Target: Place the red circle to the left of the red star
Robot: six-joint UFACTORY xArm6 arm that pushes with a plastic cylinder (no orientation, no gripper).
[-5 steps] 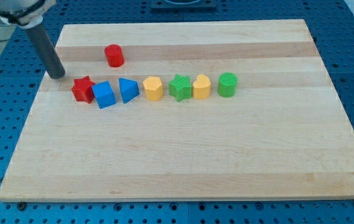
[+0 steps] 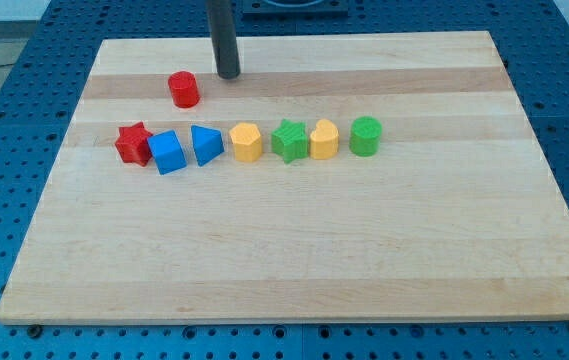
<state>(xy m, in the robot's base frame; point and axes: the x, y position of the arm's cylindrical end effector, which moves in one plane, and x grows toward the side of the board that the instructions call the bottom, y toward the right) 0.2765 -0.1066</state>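
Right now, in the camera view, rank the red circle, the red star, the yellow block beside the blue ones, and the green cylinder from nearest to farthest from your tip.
My tip sits near the view's top.
1. Red circle: just left of my tip and slightly below it.
2. Yellow block: below my tip, mid-row.
3. Red star: the row's left end.
4. Green cylinder: the row's right end.

no readable text, no labels, no brands, no numbers anywhere in view
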